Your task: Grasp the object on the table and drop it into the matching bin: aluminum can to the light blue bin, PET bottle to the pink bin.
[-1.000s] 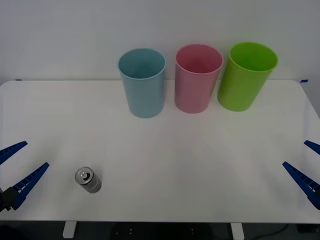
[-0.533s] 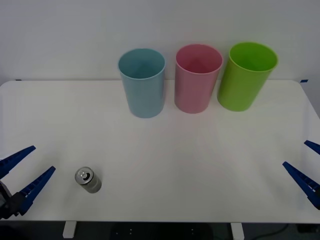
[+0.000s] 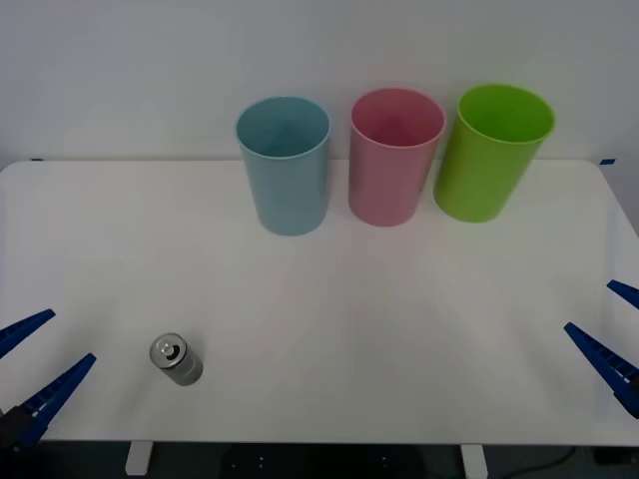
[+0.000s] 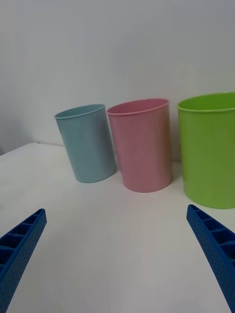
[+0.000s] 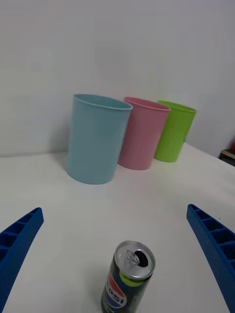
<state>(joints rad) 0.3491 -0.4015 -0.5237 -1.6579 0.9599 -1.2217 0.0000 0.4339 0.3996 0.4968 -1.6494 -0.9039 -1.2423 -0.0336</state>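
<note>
1. While the aluminum can [image 3: 177, 359] stands upright in the lower left of the front frame, near the table's [image 3: 329, 299] front edge, the left gripper [image 3: 28, 371] sits at the lower left corner, its blue fingers spread wide and holding nothing
2. At the lower right edge the right gripper [image 3: 611, 334] is parked, fingers likewise apart and empty
3. Across the top centre stand 3 bins in a row: the light blue bin [image 3: 285, 165], then the pink bin [image 3: 394, 157], then a lime green bin [image 3: 489, 150]; all are well apart from the can
4. Seen from the left wrist, the can [image 5: 128, 279] lies between the 2 fingers but ahead of them, untouched
5. Risk: the can is small and light, so a finger arriving off-centre would likely knock it over or roll it toward the table edge
6. Risk: smooth metal may slip in a shallow pinch during the long carry to the bins
7. Risk: the blue and pink bins nearly touch, so a release slightly off could land in the wrong one or strike a rim
8. Writing: the dark can body shows a red, white and blue logo reading "pepsi"; a yellow-green band sits under the rim
</note>
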